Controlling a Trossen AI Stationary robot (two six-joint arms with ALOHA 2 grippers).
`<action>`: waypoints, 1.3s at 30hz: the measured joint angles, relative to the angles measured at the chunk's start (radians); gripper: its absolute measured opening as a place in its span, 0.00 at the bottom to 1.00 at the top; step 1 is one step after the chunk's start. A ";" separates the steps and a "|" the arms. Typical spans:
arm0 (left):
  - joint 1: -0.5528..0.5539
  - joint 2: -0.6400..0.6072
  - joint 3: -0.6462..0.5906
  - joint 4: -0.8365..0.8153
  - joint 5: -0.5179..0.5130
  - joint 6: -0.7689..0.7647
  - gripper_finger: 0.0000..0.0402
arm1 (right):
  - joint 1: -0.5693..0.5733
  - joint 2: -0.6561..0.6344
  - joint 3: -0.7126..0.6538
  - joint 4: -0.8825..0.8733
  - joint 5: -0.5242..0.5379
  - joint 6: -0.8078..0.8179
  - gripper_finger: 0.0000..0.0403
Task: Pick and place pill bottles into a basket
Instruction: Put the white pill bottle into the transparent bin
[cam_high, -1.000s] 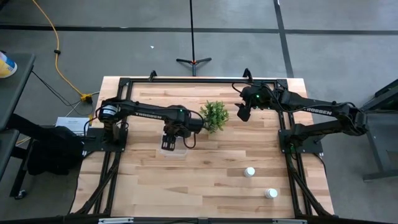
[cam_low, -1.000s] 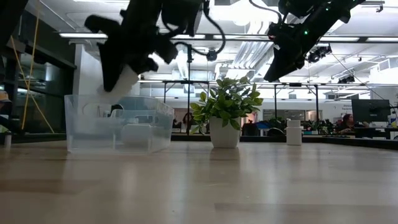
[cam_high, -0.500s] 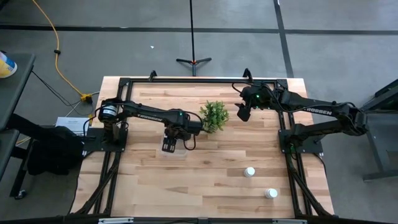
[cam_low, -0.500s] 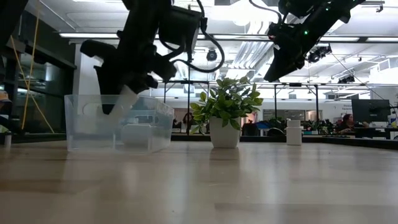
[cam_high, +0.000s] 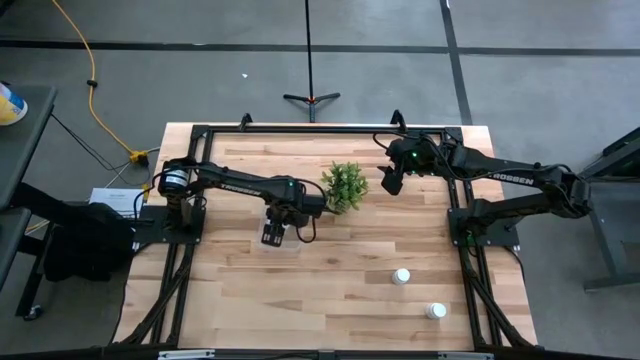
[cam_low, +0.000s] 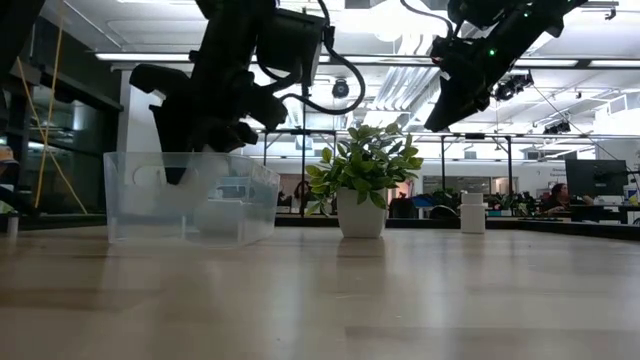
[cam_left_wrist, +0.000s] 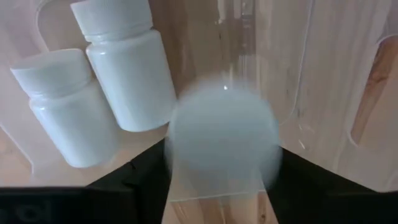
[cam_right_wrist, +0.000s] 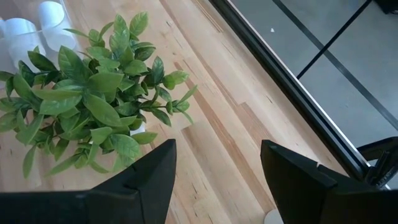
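My left gripper (cam_high: 272, 236) points down into the clear basket (cam_low: 130, 200), left of the table's middle, and is open. A blurred white pill bottle (cam_left_wrist: 222, 137) shows end-on between its fingers, loose inside the basket. Two more pill bottles (cam_left_wrist: 127, 68) (cam_left_wrist: 62, 106) lie on their sides on the basket floor. Two others stand upright on the table at the near right (cam_high: 401, 276) (cam_high: 436, 311). My right gripper (cam_right_wrist: 217, 180) hangs open and empty above the far right of the table.
A small green potted plant (cam_high: 345, 185) stands just right of the basket, between the two arms. The black frame rail (cam_high: 320, 130) runs along the table's far edge. Bare wood lies between the basket and the two standing bottles.
My left gripper has sunk into the basket with a white bottle between its fingers, then let go of it. The bottle still shows between the fingers in the left wrist view and is dropping into the basket.
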 joint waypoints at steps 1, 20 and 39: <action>0.000 0.000 0.000 0.000 -0.004 -0.001 0.68 | 0.000 0.000 0.000 0.000 0.000 0.000 0.56; 0.001 -0.106 0.058 0.087 -0.030 -0.190 0.47 | 0.000 0.000 0.000 0.000 0.000 -0.002 0.56; 0.072 -0.858 -0.623 0.985 -0.040 -0.372 0.06 | -0.020 -0.023 -0.001 0.066 -0.239 -0.017 0.56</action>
